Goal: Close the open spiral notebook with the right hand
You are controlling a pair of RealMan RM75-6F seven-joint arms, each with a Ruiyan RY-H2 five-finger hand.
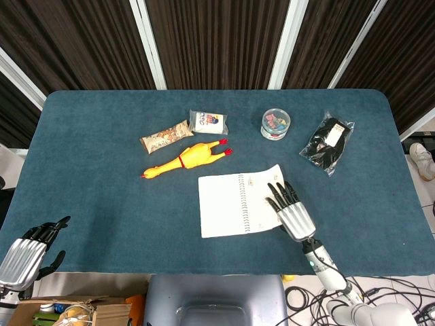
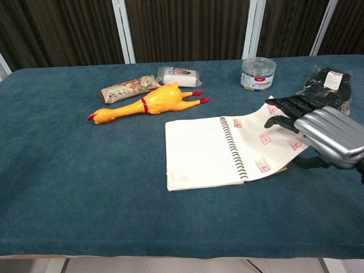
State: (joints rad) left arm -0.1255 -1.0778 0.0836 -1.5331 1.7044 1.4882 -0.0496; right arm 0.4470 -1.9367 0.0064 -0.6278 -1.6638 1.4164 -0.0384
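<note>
White lined paper is what the right hand [image 2: 318, 133] has hold of: the right-hand page of the spiral notebook [image 1: 241, 202] is lifted off the blue bench [image 1: 102, 156], its outer edge raised and curling, with dark fingers [image 2: 287, 107] laid over the top of the sheet and the thumb seemingly tucked under it. That reads as a light pinch on the page, though the exact contact under the sheet is hidden.

The notebook lies open near the middle of the bench, toward the robot's right, just below the yellow rubber chicken [image 1: 183, 158]. Its wire spine [image 2: 234, 148] runs roughly front to back, away from the robot, and that axis is what the fold turns on. The hand sits on the right side of the spine; the flat left page [image 2: 196, 152] lies on the far side of it. So closing means carrying the raised page up and leftward across the spine, in an arc, until it drops onto the left page.

The left hand [image 1: 27, 251] hangs at the bench's near left corner, well apart from the book, fingers loosely apart and holding nothing. The right is plainly the nearer one, as the task wants
</note>
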